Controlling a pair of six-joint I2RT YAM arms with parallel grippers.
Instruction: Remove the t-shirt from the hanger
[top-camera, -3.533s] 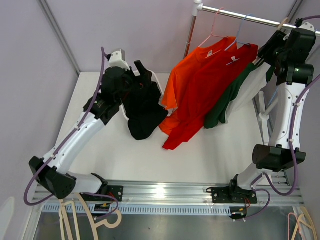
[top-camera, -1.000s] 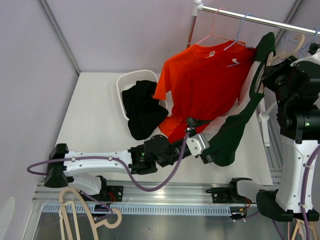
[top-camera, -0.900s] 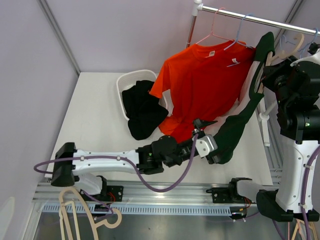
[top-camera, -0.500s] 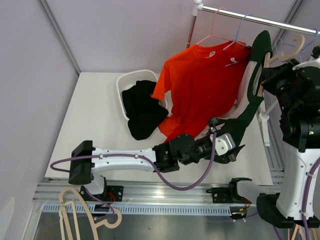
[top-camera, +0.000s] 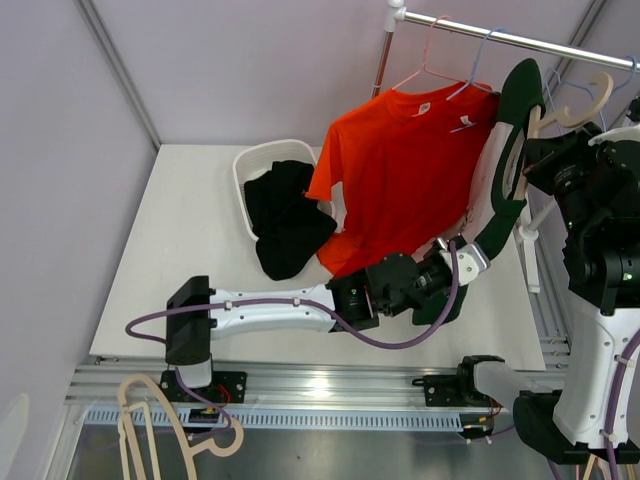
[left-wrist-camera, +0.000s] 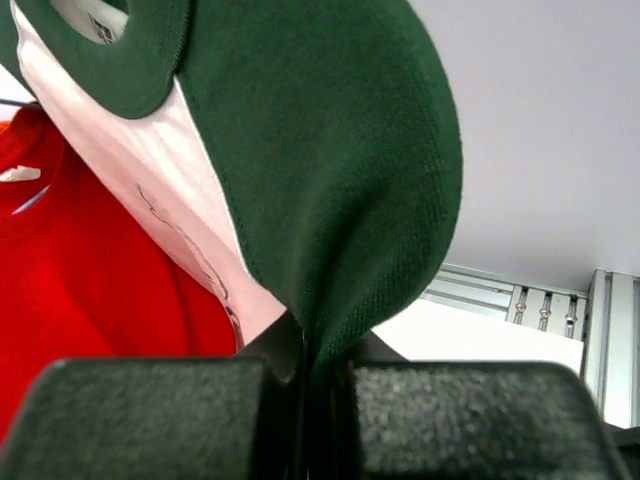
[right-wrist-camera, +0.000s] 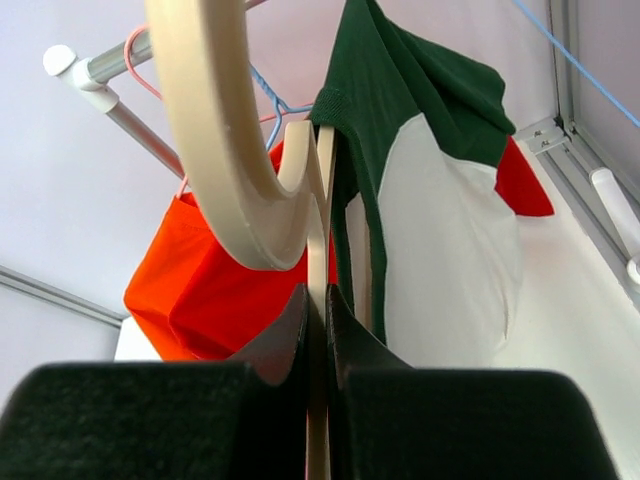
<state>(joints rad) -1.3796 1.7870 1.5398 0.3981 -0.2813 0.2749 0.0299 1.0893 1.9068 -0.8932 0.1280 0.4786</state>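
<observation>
Both grippers shut tight: left gripper (left-wrist-camera: 308, 372) pinches a fold of the green t-shirt (left-wrist-camera: 330, 170); right gripper (right-wrist-camera: 316, 318) clamps the wooden hanger (right-wrist-camera: 215, 150).
T-shirt's upper end is draped on the hanger and its lower end is at the left gripper, just beside the orange shirt (top-camera: 405, 170) on the rail (top-camera: 500, 36).

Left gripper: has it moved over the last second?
Yes. The left gripper has slid right and slightly up-frame, farther from the white basket, shut on the green t-shirt.

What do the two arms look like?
The left arm and right arm are white tubes joined by chunky black joints, each trailing a purple cable. Left claw and right claw have blocky black fingers, grainy-surfaced.
</observation>
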